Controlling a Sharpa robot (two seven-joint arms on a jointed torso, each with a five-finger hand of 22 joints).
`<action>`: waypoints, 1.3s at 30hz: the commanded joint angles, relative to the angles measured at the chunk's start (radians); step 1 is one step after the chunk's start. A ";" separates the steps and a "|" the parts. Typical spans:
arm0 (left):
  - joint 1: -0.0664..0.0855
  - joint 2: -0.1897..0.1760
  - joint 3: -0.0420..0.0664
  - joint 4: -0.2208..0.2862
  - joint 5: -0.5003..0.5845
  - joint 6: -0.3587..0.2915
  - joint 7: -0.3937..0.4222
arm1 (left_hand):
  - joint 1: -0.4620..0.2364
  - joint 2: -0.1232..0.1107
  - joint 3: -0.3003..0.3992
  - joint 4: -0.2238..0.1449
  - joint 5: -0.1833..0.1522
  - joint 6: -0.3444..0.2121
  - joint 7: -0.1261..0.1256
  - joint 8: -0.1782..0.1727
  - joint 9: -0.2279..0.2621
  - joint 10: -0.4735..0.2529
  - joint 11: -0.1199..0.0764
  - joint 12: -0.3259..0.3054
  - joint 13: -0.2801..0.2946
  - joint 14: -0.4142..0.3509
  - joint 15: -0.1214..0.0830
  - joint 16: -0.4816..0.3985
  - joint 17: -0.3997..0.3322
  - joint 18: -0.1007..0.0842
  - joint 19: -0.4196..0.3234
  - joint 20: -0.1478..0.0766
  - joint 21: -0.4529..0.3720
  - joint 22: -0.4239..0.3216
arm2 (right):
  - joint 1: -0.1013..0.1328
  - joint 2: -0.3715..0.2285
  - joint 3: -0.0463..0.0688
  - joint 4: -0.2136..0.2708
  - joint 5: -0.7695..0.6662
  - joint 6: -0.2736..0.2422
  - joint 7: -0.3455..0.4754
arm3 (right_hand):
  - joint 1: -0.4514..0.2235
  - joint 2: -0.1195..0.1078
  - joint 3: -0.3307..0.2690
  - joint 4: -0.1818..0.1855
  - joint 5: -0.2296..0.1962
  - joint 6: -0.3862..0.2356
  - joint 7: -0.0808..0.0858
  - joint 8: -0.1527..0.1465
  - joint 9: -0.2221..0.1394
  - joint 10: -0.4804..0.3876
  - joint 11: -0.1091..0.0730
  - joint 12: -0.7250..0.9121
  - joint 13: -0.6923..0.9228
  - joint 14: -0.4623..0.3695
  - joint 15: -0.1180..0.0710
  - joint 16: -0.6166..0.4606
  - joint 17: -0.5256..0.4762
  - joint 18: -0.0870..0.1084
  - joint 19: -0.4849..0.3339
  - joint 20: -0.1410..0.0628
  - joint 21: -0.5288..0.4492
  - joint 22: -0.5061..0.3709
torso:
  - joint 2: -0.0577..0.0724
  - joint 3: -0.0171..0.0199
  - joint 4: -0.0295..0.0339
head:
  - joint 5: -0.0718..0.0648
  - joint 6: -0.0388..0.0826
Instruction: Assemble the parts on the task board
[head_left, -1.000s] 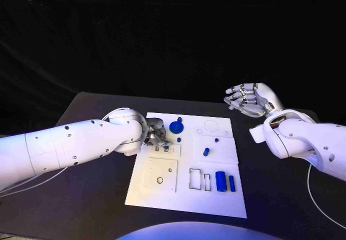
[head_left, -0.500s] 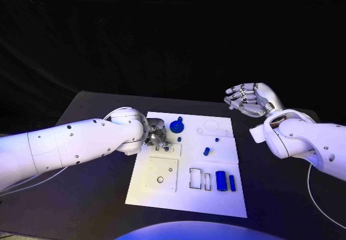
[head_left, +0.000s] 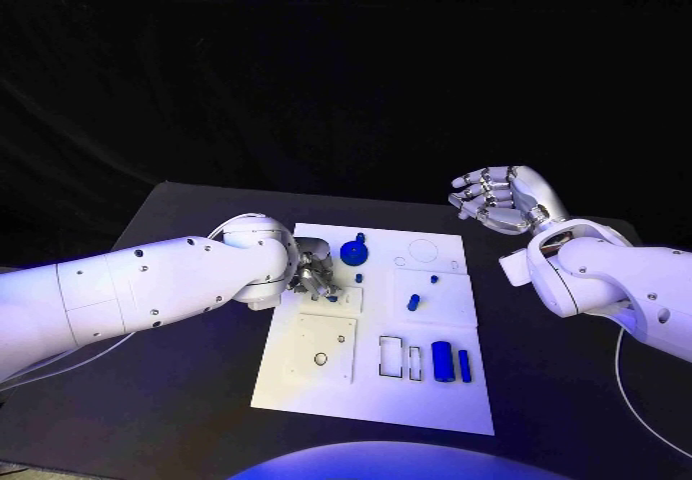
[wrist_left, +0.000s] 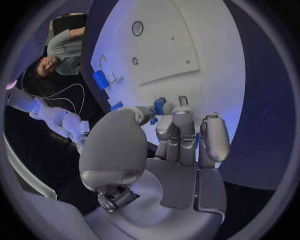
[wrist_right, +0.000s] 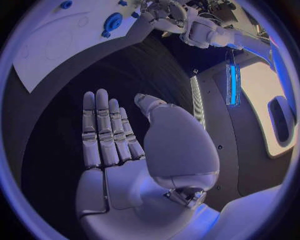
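Note:
The white task board (head_left: 325, 385) lies in the middle of the table. My left hand (head_left: 315, 274) is low over its upper left area, fingers curled. In the left wrist view the thumb and a fingertip (wrist_left: 170, 107) pinch a small blue part (wrist_left: 159, 106) just above the board (wrist_left: 187, 40). A round blue disc part (head_left: 355, 251) stands just beyond that hand. A small blue peg (head_left: 413, 302) sits mid-board, and two blue blocks (head_left: 441, 361) lie lower right. My right hand (head_left: 495, 199) is raised off the board's far right corner, fingers spread (wrist_right: 103, 125), holding nothing.
A raised square plate with holes (head_left: 320, 348) sits on the board's lower left, with rectangular slots (head_left: 392, 358) beside it. Black table (head_left: 173, 380) surrounds the board on all sides. My left forearm (head_left: 144, 290) crosses the table's left part.

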 joint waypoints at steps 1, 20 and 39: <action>-0.002 0.002 -0.002 0.002 0.004 0.030 -0.003 | -0.008 0.001 0.187 -0.183 0.003 0.019 -0.016 0.006 -0.001 -0.003 -0.004 -0.006 -0.002 0.001 -0.007 -0.007 0.000 -0.019 0.005 0.000 0.004 0.001 | -0.001 0.000 0.000 0.000 -0.009 0.014 0.007 | -0.009 -0.003 -0.003 -0.004 0.005 0.007 0.019 -0.007 -0.001 0.000 0.010 -0.006 -0.002 -0.008 0.001 -0.005 -0.001 0.008 -0.008 0.002 -0.004 -0.001 | 0.001 -0.0003 0.0001 | -0.002 0.000; -0.002 0.009 -0.002 -0.010 0.018 0.046 -0.006 | -0.090 -0.002 0.184 -0.184 0.000 0.039 -0.027 0.027 0.027 0.014 -0.012 0.005 0.010 0.003 -0.012 -0.008 0.004 -0.021 0.010 -0.004 0.008 0.012 | -0.003 0.001 0.000 -0.001 -0.009 0.013 0.005 | -0.004 -0.004 -0.002 -0.011 0.002 0.007 0.019 -0.008 -0.002 -0.001 0.010 -0.005 -0.006 -0.012 0.002 -0.012 -0.002 0.009 -0.010 0.003 -0.010 -0.007 | 0.000 0.0002 -0.0002 | -0.004 -0.001; -0.002 0.024 -0.002 -0.033 0.022 0.038 -0.005 | -0.156 0.004 0.132 -0.142 -0.001 0.050 -0.034 0.024 0.036 0.017 -0.017 0.008 0.013 0.004 -0.016 -0.009 0.007 -0.022 0.014 -0.008 0.010 0.019 | -0.004 -0.001 0.000 0.000 -0.004 0.012 0.004 | -0.005 -0.003 -0.002 -0.012 -0.006 0.007 0.021 -0.009 -0.004 -0.003 0.012 -0.005 -0.009 -0.017 0.004 -0.020 -0.003 0.009 -0.012 0.005 -0.016 -0.013 | 0.000 0.0003 -0.0002 | -0.009 0.000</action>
